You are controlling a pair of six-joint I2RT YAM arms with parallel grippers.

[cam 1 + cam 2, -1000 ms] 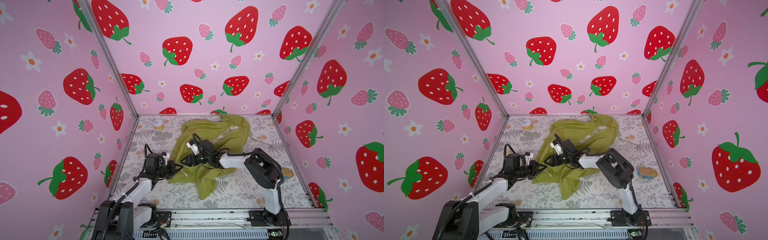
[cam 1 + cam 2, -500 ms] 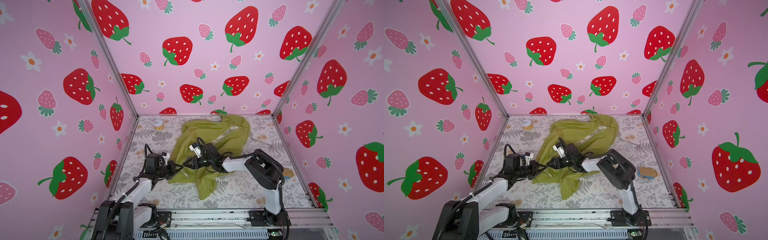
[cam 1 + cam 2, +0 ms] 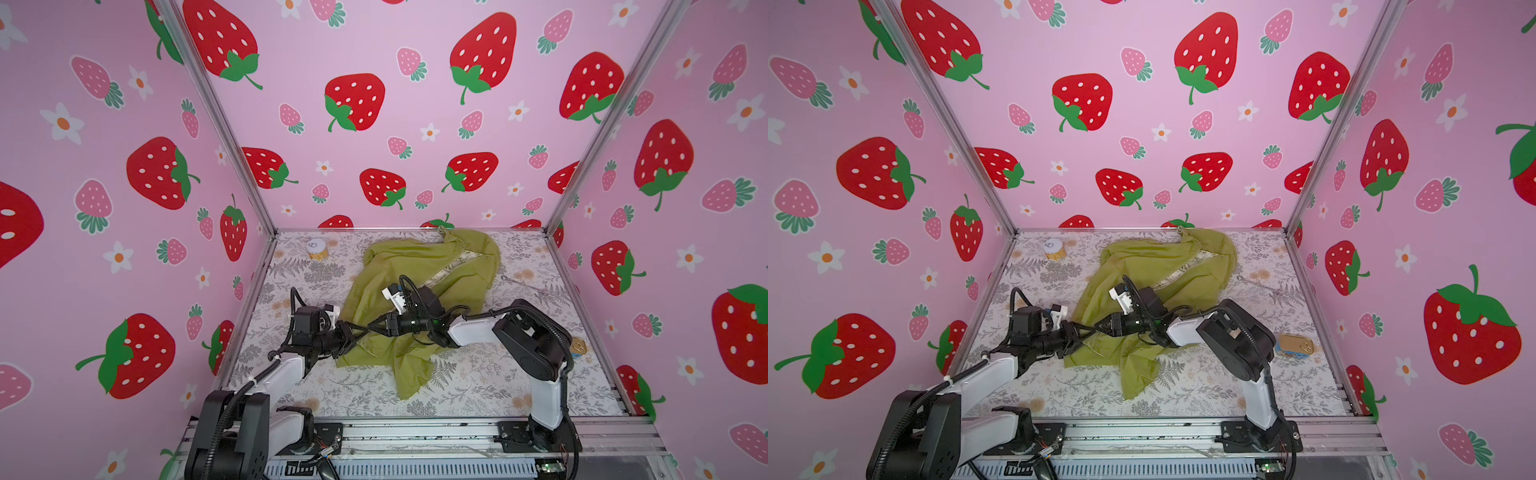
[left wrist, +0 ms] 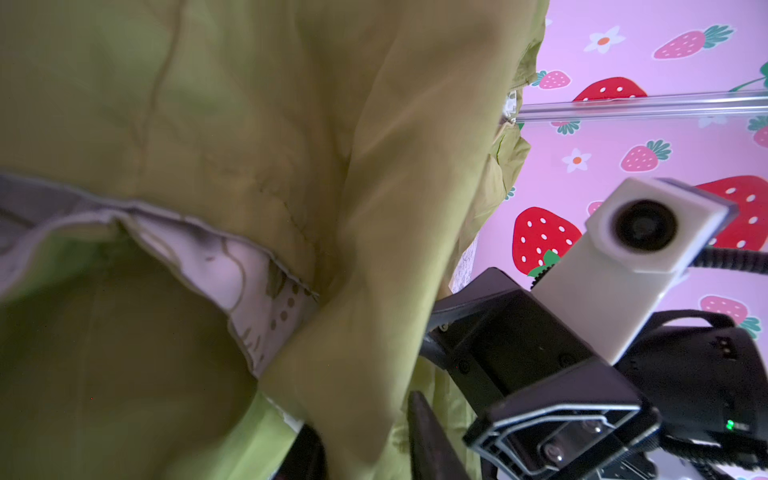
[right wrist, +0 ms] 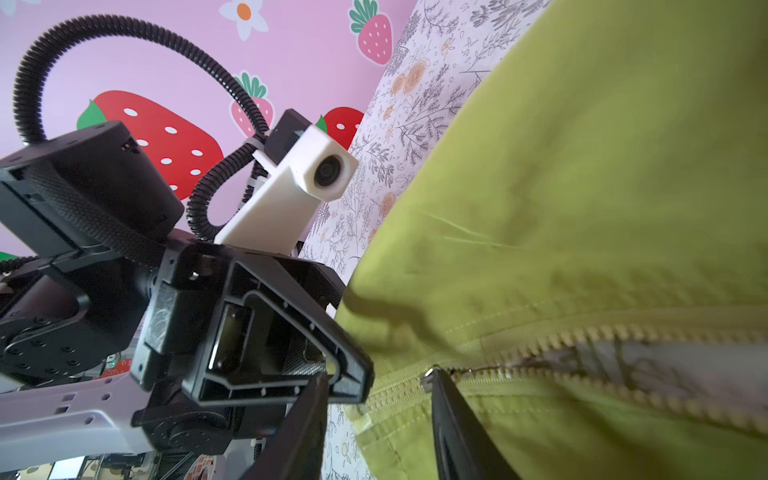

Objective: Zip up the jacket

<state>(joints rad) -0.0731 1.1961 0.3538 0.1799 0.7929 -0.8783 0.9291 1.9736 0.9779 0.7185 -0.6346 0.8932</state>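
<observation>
The jacket [image 3: 415, 266] lies on the table [image 3: 478, 386]; the fingers of the left gripper [image 4: 361, 415] and the right gripper [image 5: 376, 374] face each other at its near hem, tips just beside one another. A jacket fold lies between the left fingers, and the zipper slider [image 5: 428, 379] at one right fingertip. A jar [image 3: 316, 248] stands well beyond the fingertips, a tin [image 3: 1295, 345] well behind the right fingers.

A floral-print surface [image 3: 478, 382] sits between pink walls [image 3: 374, 104] printed with strawberries. A small white-lidded jar [image 3: 316, 249] stands near the far left corner. A gold tin [image 3: 1296, 345] lies by the right wall, with a thin rod [image 3: 521, 284] farther back.
</observation>
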